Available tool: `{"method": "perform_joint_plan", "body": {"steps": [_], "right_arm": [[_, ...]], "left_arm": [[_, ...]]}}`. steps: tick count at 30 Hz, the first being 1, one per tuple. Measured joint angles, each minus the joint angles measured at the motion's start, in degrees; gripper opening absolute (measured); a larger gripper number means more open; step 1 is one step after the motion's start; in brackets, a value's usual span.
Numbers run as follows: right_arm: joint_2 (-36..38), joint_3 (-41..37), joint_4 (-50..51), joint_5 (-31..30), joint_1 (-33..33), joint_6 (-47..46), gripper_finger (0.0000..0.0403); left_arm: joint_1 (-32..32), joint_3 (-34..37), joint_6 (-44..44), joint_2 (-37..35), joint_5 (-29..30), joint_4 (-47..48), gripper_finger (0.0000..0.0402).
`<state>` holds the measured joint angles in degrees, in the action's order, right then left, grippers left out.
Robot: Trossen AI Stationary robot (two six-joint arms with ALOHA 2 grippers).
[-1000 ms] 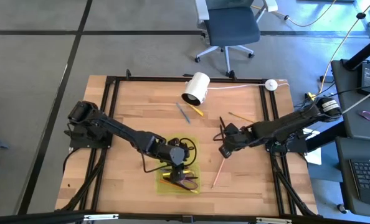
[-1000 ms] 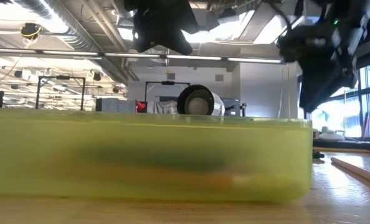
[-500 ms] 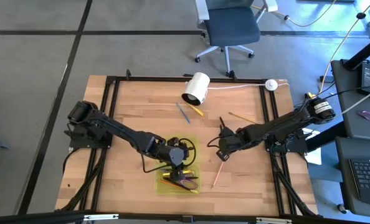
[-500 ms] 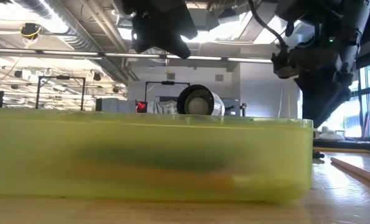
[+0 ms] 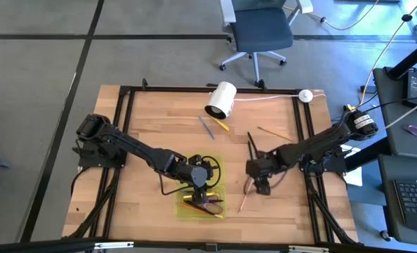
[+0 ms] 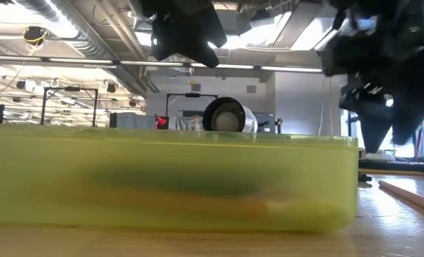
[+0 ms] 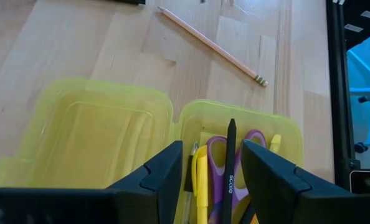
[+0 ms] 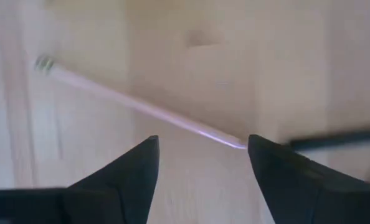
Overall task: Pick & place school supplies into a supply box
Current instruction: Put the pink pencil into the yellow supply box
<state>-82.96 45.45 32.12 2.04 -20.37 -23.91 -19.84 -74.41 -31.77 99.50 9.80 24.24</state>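
Spanning grey floor: slatted wooden table (image 5: 159, 126); office chair (image 5: 259, 31) behind

A translucent yellow-green plastic supply box (image 7: 98, 134) holds purple-handled scissors (image 7: 217, 163), a black pencil (image 7: 230, 158) with white lettering and yellow pens (image 7: 201, 180). The light wooden plank table (image 5: 159, 119) carries a pale wood-coloured pencil (image 7: 211, 45), a blue pen (image 5: 206, 127) and a white cylinder (image 5: 221, 100).

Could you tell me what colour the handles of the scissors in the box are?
Purple; the scissors show best in the left wrist view.
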Motion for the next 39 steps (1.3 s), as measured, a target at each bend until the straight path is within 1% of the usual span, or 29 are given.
{"method": "perform_joint_plan", "body": {"steps": [2, 4, 6, 9, 12, 18, 21, 24, 31, 35, 39], "right_arm": [[0.0, 0.0, -1.2, -0.5, -1.9, 6.2, 0.0248], [-0.3, 0.0, -3.1, -2.6, -3.8, 10.8, 0.0243], [-0.7, 0.0, -4.9, -4.2, -5.1, 14.5, 0.0237], [-2.1, 0.0, -7.6, -4.9, -6.1, 17.5, 0.0229], [-4.5, 0.0, -9.9, -4.5, -6.5, 20.0, 0.0221], [-9.7, 0.0, -16.6, -0.6, -7.3, 27.5, 0.0212], [-11.8, 0.0, -18.8, -0.4, -7.8, 30.2, 0.0212], [-13.8, 0.0, -19.7, -0.1, -7.8, 31.9, 0.0212], [-16.6, 0.3, -21.1, 1.4, -7.5, 32.1, 0.0208], [-16.9, 0.3, -21.2, 1.6, -7.6, 31.6, 0.018], [-17.0, 0.2, -21.5, 1.3, -7.6, 27.2, 0.0139]], "left_arm": [[0.0, 0.0, 0.0, 0.0, 0.0, 0.0, 0.0153], [0.0, 0.0, 0.0, 0.0, 0.0, 0.0, 0.0154], [0.0, 0.0, 0.0, 0.0, 0.0, 0.0, 0.0155], [0.0, 0.0, 0.0, 0.0, 0.0, 0.0, 0.0153], [0.0, 0.0, 0.0, 0.0, 0.2, 0.0, 0.0152], [0.0, 0.0, 0.0, 0.0, 1.0, 0.0, 0.0157], [0.0, 0.0, 0.0, 0.0, 1.0, 0.0, 0.0155], [0.0, 0.0, 0.0, 0.0, 1.0, 0.0, 0.0153], [0.0, 0.0, 0.0, 0.0, 1.0, 0.0, 0.0157], [0.0, 0.0, 0.0, 0.0, 1.0, 0.0, 0.0155], [0.0, 0.0, 0.0, 0.0, 1.0, 0.0, 0.0154]]}}
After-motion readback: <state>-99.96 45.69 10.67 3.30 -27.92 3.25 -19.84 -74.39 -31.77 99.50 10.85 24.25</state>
